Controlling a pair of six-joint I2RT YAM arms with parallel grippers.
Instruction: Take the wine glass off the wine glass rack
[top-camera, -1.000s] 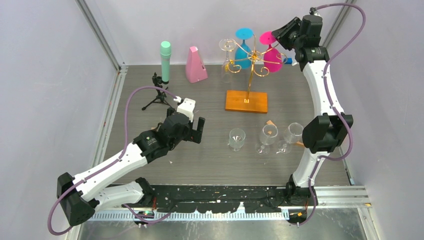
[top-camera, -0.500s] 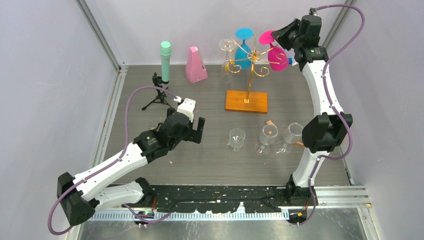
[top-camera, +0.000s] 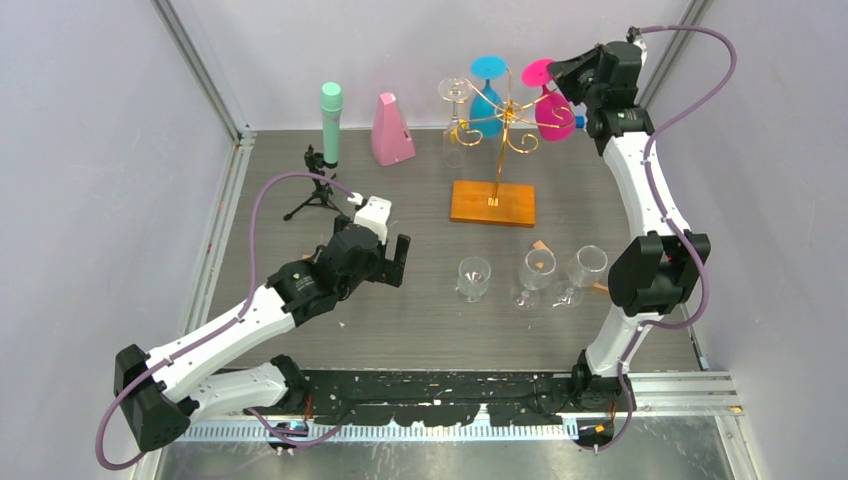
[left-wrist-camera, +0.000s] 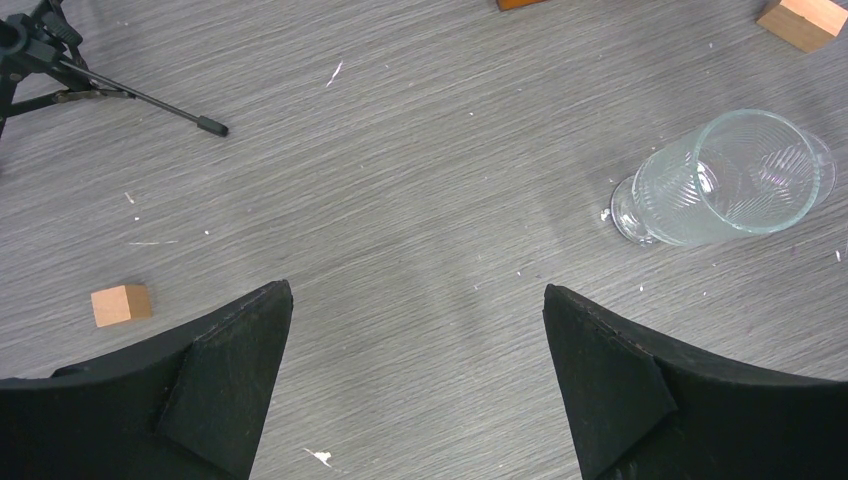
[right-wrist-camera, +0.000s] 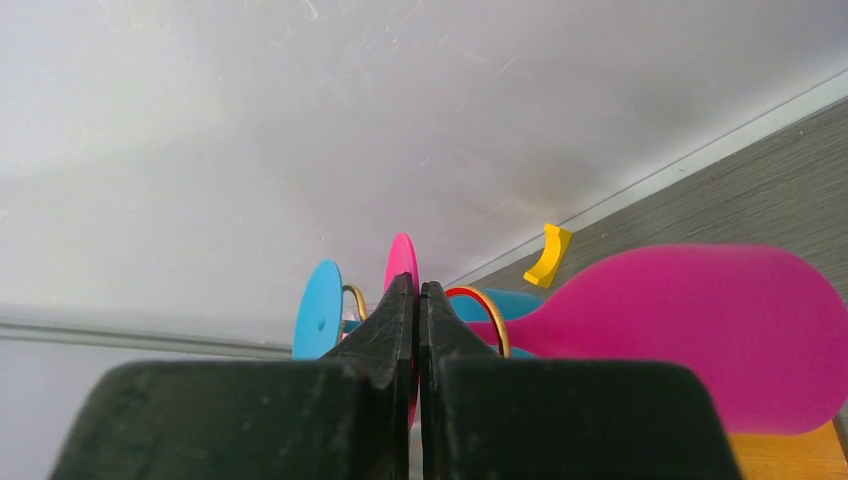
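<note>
The gold wire wine glass rack (top-camera: 499, 140) stands on its orange-brown base (top-camera: 492, 203) at the back. A clear glass (top-camera: 455, 108), a blue glass (top-camera: 487, 98) and a pink wine glass (top-camera: 550, 110) hang on it upside down. My right gripper (top-camera: 563, 72) is shut on the edge of the pink glass's round foot (right-wrist-camera: 402, 258) at the rack's right arm. The pink bowl (right-wrist-camera: 700, 330) fills the right of the right wrist view, beside a gold wire loop (right-wrist-camera: 492, 318). My left gripper (top-camera: 393, 262) is open and empty, low over the table, far from the rack.
Three clear glasses (top-camera: 473, 277) (top-camera: 535, 275) (top-camera: 586, 268) stand in front of the rack; one shows in the left wrist view (left-wrist-camera: 735, 180). A black tripod (top-camera: 317, 190), a green cylinder (top-camera: 330, 122) and a pink metronome (top-camera: 391, 130) are at the back left. Small wooden blocks (left-wrist-camera: 120, 304) lie about.
My right wrist has shifted slightly right and down at the rack's top, and the pink glass has swung a little to the right with it. The left arm has not moved.
</note>
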